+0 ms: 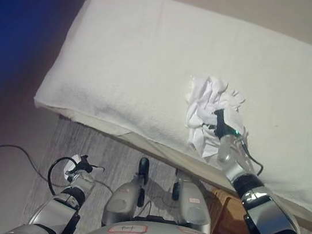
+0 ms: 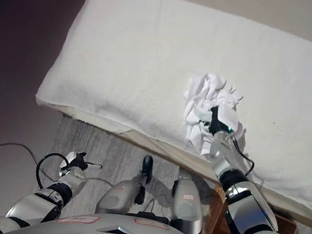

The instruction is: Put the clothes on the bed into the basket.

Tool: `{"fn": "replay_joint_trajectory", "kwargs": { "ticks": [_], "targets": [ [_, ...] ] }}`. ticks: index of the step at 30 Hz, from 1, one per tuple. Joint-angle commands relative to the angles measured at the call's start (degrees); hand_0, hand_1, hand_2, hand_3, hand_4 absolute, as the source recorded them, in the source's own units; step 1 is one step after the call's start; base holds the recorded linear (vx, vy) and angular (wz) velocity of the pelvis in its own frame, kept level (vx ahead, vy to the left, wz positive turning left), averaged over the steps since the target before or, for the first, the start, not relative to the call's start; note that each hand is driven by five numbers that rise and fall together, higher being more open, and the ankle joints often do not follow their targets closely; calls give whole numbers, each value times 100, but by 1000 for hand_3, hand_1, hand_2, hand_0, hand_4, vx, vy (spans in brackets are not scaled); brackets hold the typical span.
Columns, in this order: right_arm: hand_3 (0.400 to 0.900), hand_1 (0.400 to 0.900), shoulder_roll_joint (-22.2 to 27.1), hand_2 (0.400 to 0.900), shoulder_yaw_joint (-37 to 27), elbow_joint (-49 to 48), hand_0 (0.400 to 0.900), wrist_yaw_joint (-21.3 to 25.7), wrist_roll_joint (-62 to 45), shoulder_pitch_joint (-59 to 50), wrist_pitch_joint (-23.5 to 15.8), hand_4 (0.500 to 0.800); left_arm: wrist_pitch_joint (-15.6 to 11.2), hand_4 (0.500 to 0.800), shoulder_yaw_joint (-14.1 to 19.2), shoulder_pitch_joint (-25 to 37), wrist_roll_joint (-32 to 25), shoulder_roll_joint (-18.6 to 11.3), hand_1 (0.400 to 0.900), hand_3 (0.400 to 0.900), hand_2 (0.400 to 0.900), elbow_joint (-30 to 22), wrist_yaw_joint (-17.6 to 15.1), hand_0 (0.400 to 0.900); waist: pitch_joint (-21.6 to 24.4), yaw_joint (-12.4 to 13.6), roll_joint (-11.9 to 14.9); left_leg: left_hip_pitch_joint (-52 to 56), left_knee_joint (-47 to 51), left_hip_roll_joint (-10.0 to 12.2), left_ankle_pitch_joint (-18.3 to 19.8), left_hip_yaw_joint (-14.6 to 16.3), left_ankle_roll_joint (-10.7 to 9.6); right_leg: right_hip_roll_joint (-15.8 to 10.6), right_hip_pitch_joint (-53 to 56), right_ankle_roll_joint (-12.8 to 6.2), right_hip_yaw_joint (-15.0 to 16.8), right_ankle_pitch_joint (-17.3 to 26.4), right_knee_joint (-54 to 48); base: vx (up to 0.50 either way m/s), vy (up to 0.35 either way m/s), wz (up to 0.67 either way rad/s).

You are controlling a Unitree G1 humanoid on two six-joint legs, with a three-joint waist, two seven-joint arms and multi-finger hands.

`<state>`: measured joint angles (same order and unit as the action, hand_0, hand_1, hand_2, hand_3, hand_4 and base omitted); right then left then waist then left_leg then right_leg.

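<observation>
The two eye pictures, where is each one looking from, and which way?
Left eye view: from the robot's head, looking down at the bed; both arms show, left hand low over the floor.
Right eye view: a little beside it, same downward look; right hand in the white clothes, basket below.
Both share the bed, clothes and hands.

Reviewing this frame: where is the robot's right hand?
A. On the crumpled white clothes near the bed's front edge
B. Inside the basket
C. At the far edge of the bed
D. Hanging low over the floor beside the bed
A: the right hand reaches over the front edge of the bed and sits on the crumpled white clothes; it is the left hand that hangs low over the floor.
</observation>
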<state>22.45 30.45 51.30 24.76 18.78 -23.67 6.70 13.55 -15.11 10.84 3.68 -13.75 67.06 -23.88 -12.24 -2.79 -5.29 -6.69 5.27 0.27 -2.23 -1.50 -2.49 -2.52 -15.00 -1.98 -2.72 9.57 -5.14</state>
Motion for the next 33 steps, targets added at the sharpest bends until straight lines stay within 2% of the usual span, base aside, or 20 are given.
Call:
{"fn": "replay_joint_trajectory", "kwargs": {
  "ticks": [1, 6, 8, 10, 19, 33],
  "targets": [
    [400, 400, 302, 400, -393, 468, 400, 107, 36, 312, 60, 500, 89, 800, -187, -131, 233, -206, 900, 900, 900, 480, -105, 900, 444, -252, -98, 460, -27, 114, 325, 243, -85, 73, 434, -236, 353, -470, 14, 0, -1, -42],
    [400, 400, 757, 400, -1156, 831, 400, 123, -167, 748, 143, 500, 130, 800, -202, -224, 505, -219, 900, 900, 900, 542, 56, 900, 684, -532, 0, 904, -27, 147, 508, 560, -39, 179, 699, -272, 641, -455, 14, -20, -10, -47],
    [400, 400, 823, 400, -1254, 885, 400, 127, -197, 810, 142, 500, 133, 800, -192, -238, 517, -220, 900, 900, 900, 540, 59, 900, 721, -551, 13, 966, -27, 144, 541, 614, -28, 202, 744, -280, 699, -450, 14, -21, -5, -36],
    [400, 400, 1099, 400, -1673, 1304, 400, 156, -374, 868, 220, 500, 117, 800, -165, -237, 530, -256, 900, 900, 900, 530, 92, 900, 872, -671, 40, 1150, -27, 138, 623, 816, 1, 267, 821, -341, 896, -415, 14, -49, 3, -55],
    [400, 400, 1748, 400, -2612, 2037, 400, 27, -796, 1157, 359, 500, 106, 800, -94, -168, 540, -419, 900, 900, 900, 366, 191, 900, 1077, -938, 25, 1476, -27, 111, 759, 1419, 87, 454, 879, -510, 1420, -262, 14, -44, 5, -50],
    [400, 400, 2402, 400, -3605, 2709, 400, 89, -1168, 1567, 479, 500, 67, 800, -272, -92, 638, -478, 900, 900, 900, 17, 241, 900, 1063, -1074, -167, 1630, -27, 90, 753, 1467, 100, 452, 1017, -542, 1416, -284, 14, -16, -9, -2]
  ]
}}
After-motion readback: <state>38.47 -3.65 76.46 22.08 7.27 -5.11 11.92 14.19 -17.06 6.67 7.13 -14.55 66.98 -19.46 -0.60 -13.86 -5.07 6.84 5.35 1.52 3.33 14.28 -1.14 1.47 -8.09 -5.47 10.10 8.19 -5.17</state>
